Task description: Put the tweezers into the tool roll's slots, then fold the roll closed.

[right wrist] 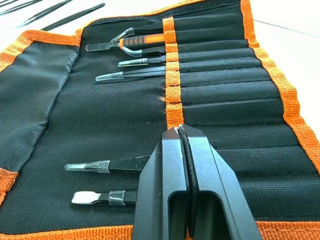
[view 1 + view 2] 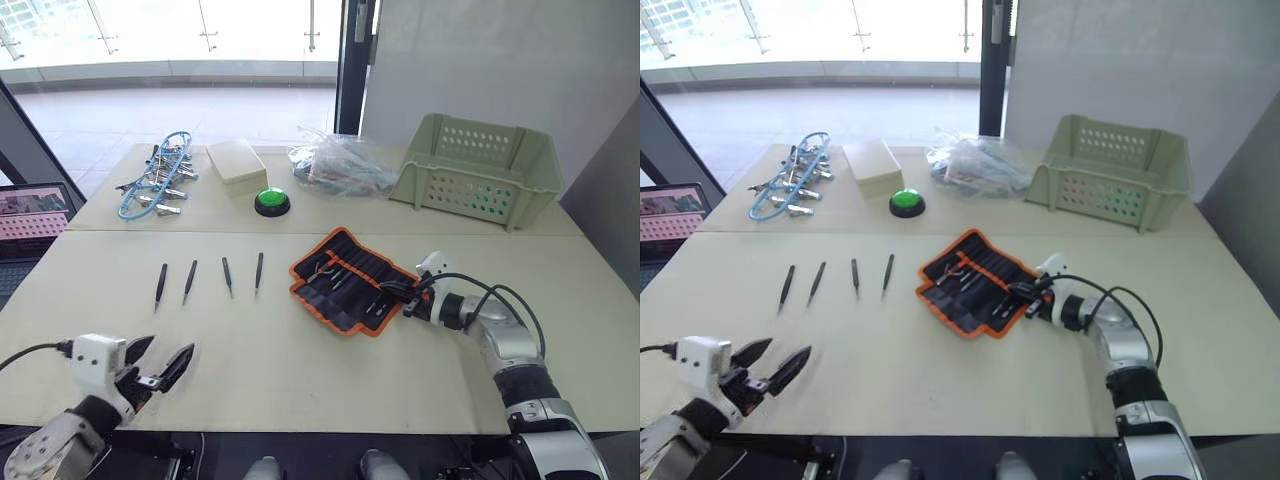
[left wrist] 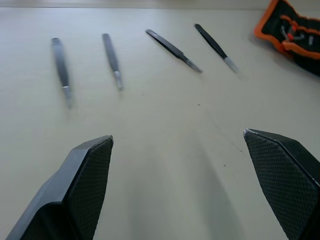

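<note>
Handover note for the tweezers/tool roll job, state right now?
Left gripper: open, hovering over bare table near the front edge, holding nothing.
Right gripper: fingers shut, tips over the tool roll, at its orange strip above the slots; whether they pinch anything is unclear.
Tool roll lies open; several tools sit in the slots.
Four tweezers lie loose in a row, apart from the roll, on its left.
Left: slot those four, then fold the roll closed.

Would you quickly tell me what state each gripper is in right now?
Left gripper: open, empty, hovering over the table short of the four loose tweezers.
Right gripper: shut, holding nothing, tips over the tool roll.
</note>
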